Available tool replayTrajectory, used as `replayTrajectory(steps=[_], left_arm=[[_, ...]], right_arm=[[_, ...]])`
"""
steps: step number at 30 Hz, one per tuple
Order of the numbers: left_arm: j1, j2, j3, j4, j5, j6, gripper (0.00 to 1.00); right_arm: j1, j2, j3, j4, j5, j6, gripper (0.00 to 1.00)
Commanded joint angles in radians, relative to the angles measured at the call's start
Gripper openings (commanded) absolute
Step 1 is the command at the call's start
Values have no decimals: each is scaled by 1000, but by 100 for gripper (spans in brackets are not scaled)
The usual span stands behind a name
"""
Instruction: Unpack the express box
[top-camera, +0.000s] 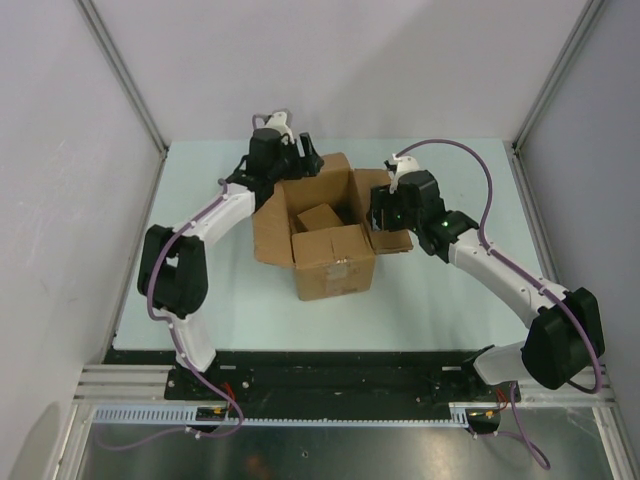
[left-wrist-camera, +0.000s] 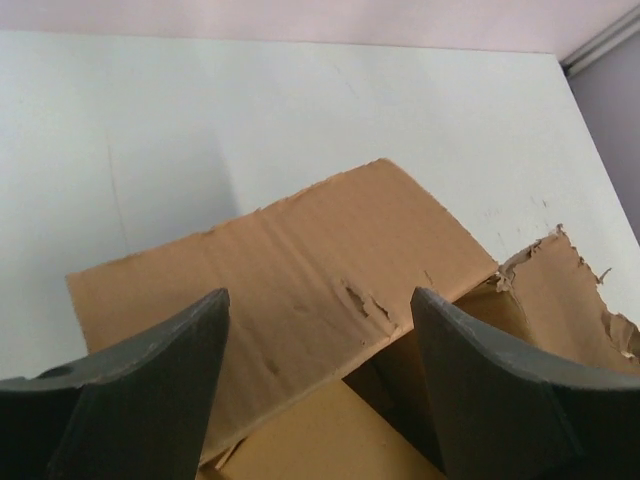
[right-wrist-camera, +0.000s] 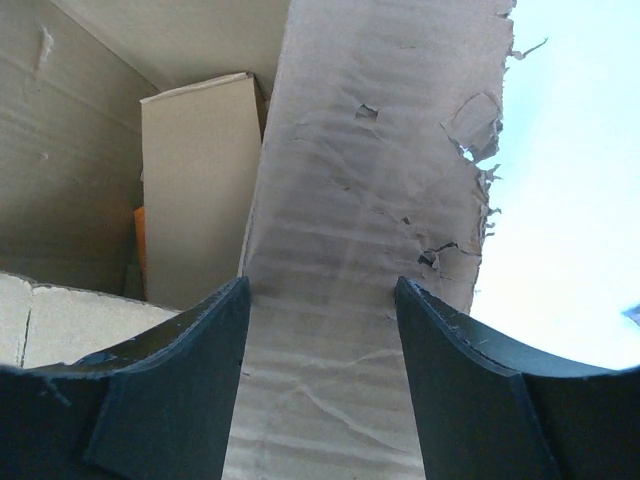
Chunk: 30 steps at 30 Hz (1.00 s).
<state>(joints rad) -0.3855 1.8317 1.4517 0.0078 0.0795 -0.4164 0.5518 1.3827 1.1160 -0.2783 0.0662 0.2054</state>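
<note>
The express box (top-camera: 334, 276), a brown cardboard carton, stands mid-table with its top flaps spread. A smaller carton (top-camera: 320, 217) lies inside it. My left gripper (top-camera: 303, 152) hovers at the box's far left corner. In the left wrist view its jaws (left-wrist-camera: 318, 292) are open above the far flap (left-wrist-camera: 290, 270), holding nothing. My right gripper (top-camera: 384, 212) is over the right flap. In the right wrist view it (right-wrist-camera: 321, 282) stands open, the torn-edged flap (right-wrist-camera: 370, 180) lying flat behind the fingers. The inner carton (right-wrist-camera: 200, 180) and a sliver of something orange (right-wrist-camera: 140, 245) show inside.
The box sits on a pale table (top-camera: 430, 300) bounded by white walls on the left, back and right. Both arm bases are on the black rail (top-camera: 330, 385) at the near edge. The right flap's edge is ragged (left-wrist-camera: 560, 270).
</note>
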Motion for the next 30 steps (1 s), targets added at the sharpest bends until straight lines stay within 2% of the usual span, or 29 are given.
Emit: replayTrajectory(steps=[1, 6, 10, 11, 16, 17, 19, 20, 22, 27, 30], left_arm=[[-3, 46, 10, -111, 189, 60, 77], [-3, 38, -28, -129, 181, 61, 66], [-1, 34, -48, -146, 149, 30, 63], [-1, 34, -50, -158, 140, 22, 62], [0, 29, -60, -192, 56, -16, 62], [2, 26, -59, -203, 49, -18, 62], [5, 23, -57, -215, 39, -28, 62], [5, 23, -57, -226, 39, -35, 62], [7, 18, -56, -244, 37, -39, 62], [7, -14, -76, -266, 29, -45, 61], [7, -43, -103, -273, 40, -48, 61]], right_arm=[[10, -2, -24, -36, -25, -8, 64], [17, -123, -24, 2, -55, -17, 60], [40, -220, -22, -2, -261, -37, 54], [54, -234, -21, -28, -328, -41, 52], [160, -274, -19, -194, -396, -55, 45], [175, -274, -19, -220, -405, -57, 40], [204, -261, -19, -268, -411, -67, 33], [212, -255, -19, -313, -413, -73, 25], [220, -241, -19, -360, -376, -83, 19], [224, -214, -21, -381, -255, -84, 13], [223, -183, -53, -303, -137, -66, 12]])
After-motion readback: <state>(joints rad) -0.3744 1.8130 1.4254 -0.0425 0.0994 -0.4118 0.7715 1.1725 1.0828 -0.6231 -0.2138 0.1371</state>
